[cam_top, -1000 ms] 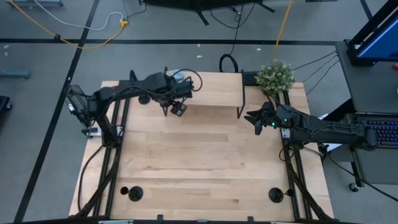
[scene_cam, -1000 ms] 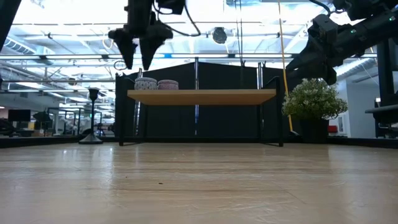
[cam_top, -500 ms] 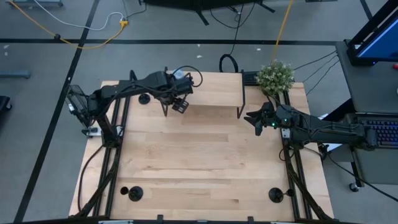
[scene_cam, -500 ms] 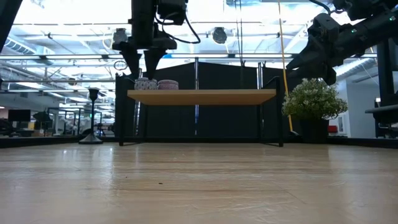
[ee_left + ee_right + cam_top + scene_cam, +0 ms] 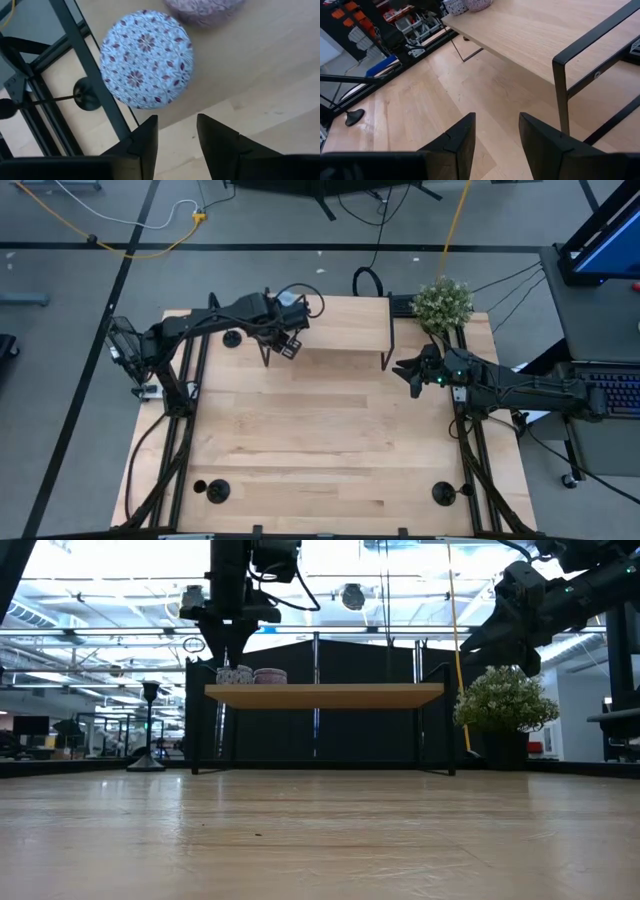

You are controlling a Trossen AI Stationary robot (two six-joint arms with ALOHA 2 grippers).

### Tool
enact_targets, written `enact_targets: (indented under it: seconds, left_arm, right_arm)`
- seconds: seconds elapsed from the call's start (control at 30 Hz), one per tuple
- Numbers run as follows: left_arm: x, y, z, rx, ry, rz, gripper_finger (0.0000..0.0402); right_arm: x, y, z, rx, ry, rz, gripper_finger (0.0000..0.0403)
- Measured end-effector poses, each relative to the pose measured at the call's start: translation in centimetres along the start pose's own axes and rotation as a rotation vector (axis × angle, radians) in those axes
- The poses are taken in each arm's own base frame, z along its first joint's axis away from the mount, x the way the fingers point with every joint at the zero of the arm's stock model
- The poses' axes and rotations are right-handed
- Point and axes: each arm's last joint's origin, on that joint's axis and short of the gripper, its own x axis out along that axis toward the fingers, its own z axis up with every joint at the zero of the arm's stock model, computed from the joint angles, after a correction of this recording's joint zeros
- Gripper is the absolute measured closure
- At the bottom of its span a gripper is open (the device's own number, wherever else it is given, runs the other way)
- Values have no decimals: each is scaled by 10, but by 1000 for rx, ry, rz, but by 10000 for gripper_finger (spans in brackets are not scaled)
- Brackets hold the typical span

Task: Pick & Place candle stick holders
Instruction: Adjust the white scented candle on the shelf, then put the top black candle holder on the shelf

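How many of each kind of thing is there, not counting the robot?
Candle holders: 3
Patterned pots: 2
Plant: 1
Shelf: 1
Total: 7

A raised wooden shelf [image 5: 335,330] stands at twelve o'clock on the table [image 5: 320,440], carrying two patterned round tins [image 5: 146,60] at its nine o'clock end. A potted plant [image 5: 442,302] sits toward two o'clock.
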Motion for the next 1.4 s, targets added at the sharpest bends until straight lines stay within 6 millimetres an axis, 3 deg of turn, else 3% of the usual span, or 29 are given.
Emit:
enact_targets:
  seconds: [0.83, 0.97, 1.2, 1.4]
  left_arm:
    - [5, 9, 13, 17, -23, -47, 266]
    - [-13, 10, 4, 39, -3, -64, 266]
    - [-68, 44, -11, -86, -272, 34, 266]
    - [-64, 84, -10, -219, -219, 162, 266]
  right_arm:
    - [0, 0, 0, 1, 0, 0, 261]
    - [0, 0, 0, 16, 0, 0, 261]
    - [0, 0, 0, 20, -2, -3, 261]
    - [0, 0, 0, 26, -3, -2, 261]
